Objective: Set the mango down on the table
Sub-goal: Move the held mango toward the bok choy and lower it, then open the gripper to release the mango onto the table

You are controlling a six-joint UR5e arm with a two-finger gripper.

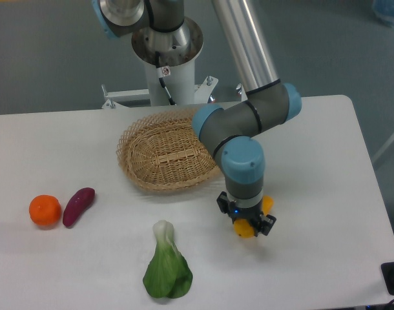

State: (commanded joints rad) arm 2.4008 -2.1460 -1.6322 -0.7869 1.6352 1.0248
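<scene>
Yellow mango (243, 228) clamped between the fingers of the gripper (246, 221), carried just above the white table (326, 194), in front of and a little to the right of the wicker basket (159, 155). Only the lower yellow end and an orange bit beside the wrist showing, the rest hidden by the blue-capped wrist joint. Whether the fruit already touches the tabletop: cannot tell from this angle, though a faint shadow beneath hints at a small gap. Transport step apparently in hand, with the fruit out of the basket and over bare surface. Next, probably: carry further left, then lower until the fruit rests on the white surface, then part the fingers and lift clear without nudging it. Worth minding: a smooth oblong fruit, likely to roll once released, so a low, gentle release. Bok choy (167, 267) near on the left front; orange (44, 210) and purple sweet potato (78, 205) well apart at the far left.
</scene>
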